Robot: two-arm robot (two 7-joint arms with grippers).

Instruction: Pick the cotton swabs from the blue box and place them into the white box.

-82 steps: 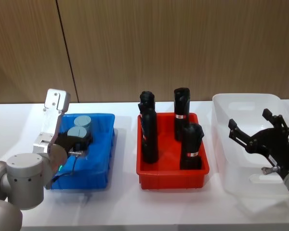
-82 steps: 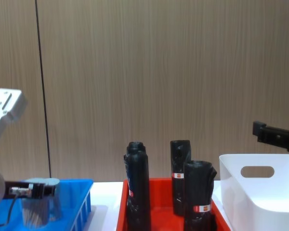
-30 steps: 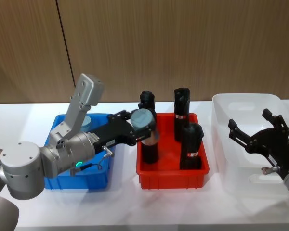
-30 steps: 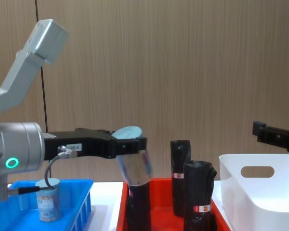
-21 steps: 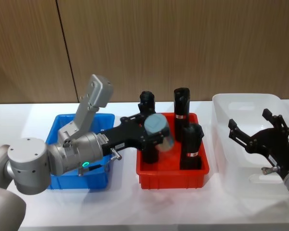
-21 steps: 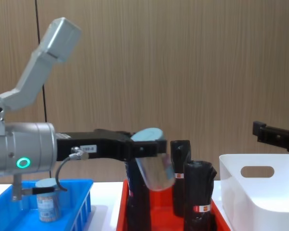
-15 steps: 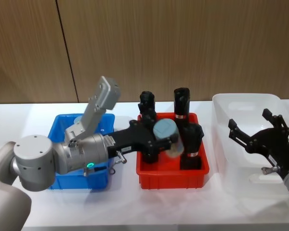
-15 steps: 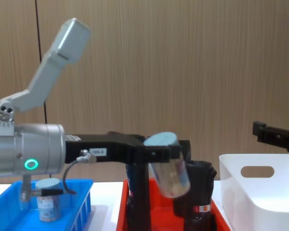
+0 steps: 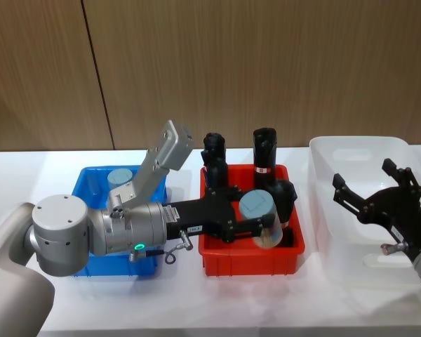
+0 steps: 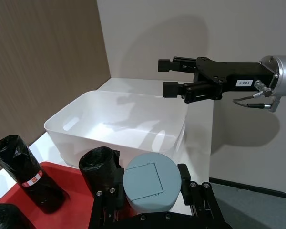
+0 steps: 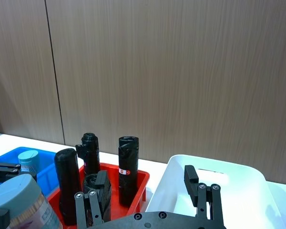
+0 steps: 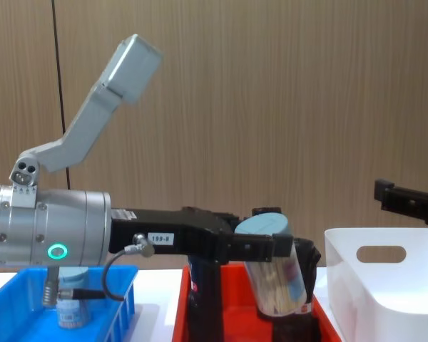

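The left hand [image 9: 249,219] is pinching a swab jar [image 12: 274,281] by its sides, just under the pale blue lid. The jar hangs tilted over the red crate [image 9: 252,261], close among the black rolls [image 9: 264,151] and clear of the blue box [image 9: 84,184]. A second jar [image 9: 120,179] stands in the far part of that blue box. The white box [image 12: 385,285] sits to the right of the crate on the tabletop [image 9: 196,295]. The right hand [image 10: 166,76] hovers above it with fingers spread, holding nothing.

From where I stand this is the carry, roughly halfway across. To do it well, I'd raise the jar a touch so its bottom clears the roll tops and then the white box's rim. The pinch wants to be firm, since the jar leans and could slip, and the path should run straight right. The right hand looks to be in the way over the box, so either it takes the jar or the left comes down short of it. Let go low, inside the walls, so the jar doesn't bounce or roll.
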